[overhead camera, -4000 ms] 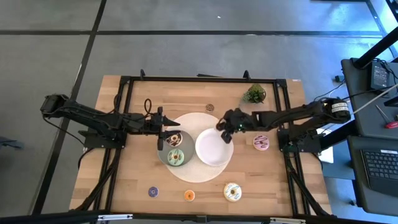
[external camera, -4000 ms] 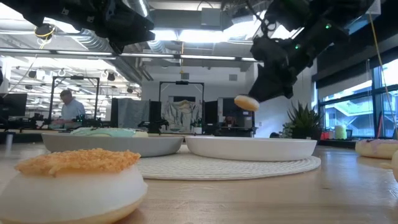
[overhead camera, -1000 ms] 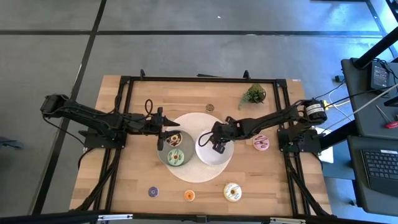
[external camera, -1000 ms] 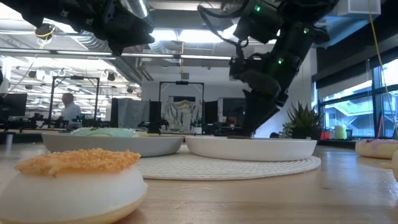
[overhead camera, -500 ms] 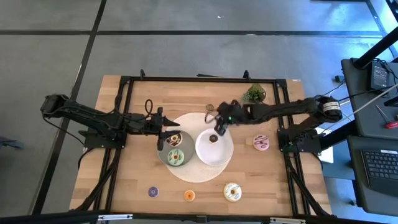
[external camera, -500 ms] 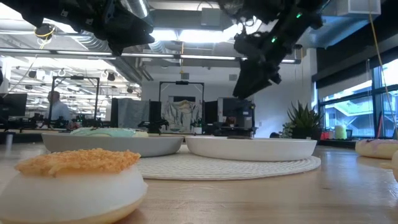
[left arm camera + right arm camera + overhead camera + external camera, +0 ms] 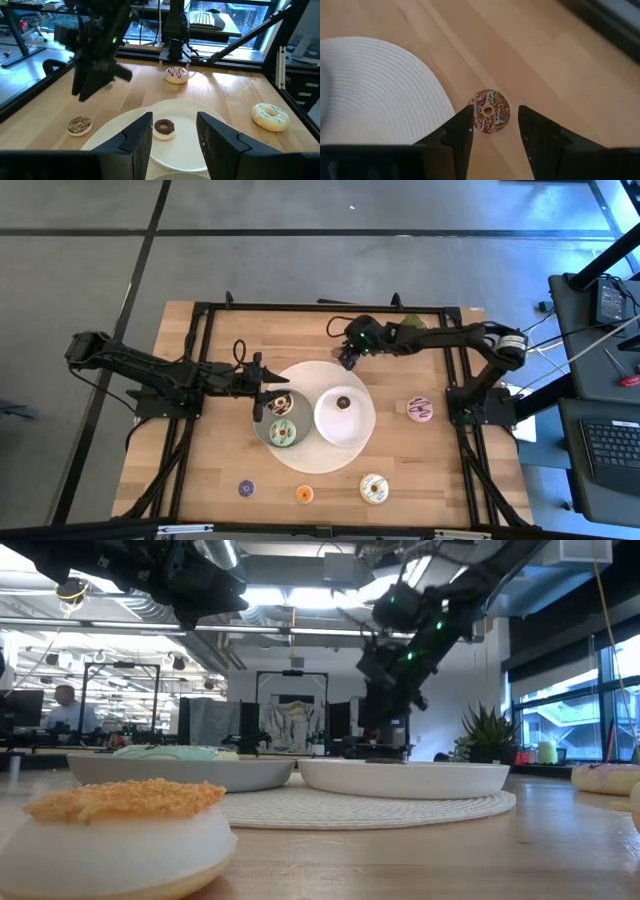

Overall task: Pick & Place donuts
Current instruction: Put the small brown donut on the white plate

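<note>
My right gripper (image 7: 346, 354) is open and empty above the wood at the far side. Its fingers stand on either side of a sprinkled brown mini donut (image 7: 490, 117) on the table below, without touching it. A plain brown mini donut (image 7: 343, 402) lies on the white plate (image 7: 345, 435). The chocolate donut (image 7: 279, 402) and the green donut (image 7: 284, 433) lie on the grey plate (image 7: 262, 432). My left gripper (image 7: 264, 385) is open and empty, held above the grey plate's far left rim. The pink (image 7: 420, 409), cream (image 7: 373, 488), orange (image 7: 305, 494) and purple (image 7: 246, 488) donuts lie on the wood.
Both plates stand on a round white woven mat (image 7: 305, 375) at the table's middle. A small green plant (image 7: 408, 331) stands at the far right, close to my right arm. A black frame (image 7: 320, 307) runs along the table's edges. The orange donut looms close in the low view (image 7: 125, 830).
My right gripper has risen from the white plate, leaving the plain brown mini donut lying there. It has gone toward the table's far edge and now hangs over the sprinkled mini donut.
</note>
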`<state>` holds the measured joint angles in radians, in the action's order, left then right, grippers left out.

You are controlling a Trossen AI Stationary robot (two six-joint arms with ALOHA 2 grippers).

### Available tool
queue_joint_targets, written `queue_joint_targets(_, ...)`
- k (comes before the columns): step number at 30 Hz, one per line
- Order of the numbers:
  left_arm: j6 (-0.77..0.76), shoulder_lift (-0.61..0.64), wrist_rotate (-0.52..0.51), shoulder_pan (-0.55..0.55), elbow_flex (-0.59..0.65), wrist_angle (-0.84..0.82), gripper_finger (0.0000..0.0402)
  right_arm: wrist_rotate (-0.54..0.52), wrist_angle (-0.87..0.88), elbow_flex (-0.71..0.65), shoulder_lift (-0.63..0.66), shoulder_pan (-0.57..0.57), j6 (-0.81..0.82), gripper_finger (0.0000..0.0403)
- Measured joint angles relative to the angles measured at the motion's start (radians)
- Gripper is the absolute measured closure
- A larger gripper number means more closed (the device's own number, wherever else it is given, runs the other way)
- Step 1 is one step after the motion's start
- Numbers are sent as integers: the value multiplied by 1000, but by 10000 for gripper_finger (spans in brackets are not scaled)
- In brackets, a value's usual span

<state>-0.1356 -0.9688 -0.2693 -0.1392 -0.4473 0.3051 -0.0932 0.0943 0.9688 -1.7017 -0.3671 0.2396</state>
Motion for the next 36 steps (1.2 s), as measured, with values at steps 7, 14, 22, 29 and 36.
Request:
queue_joint_targets(7,0,0,-1,0,0,-2,255,17,-87,0,-110,-5,-9,246)
queue_joint_targets(14,0,0,-1,0,0,-3,253,-7,-52,98,-199,-12,13,246)
queue_joint_targets(22,1,0,-1,0,0,-12,255,-89,111,184,-259,-10,-13,246)
queue_joint_targets(29,18,0,-1,0,0,-18,253,-103,124,178,-259,-8,-8,246)
queue_joint_targets(36,18,0,-1,0,0,-18,253,-92,126,177,-262,-9,-8,252)
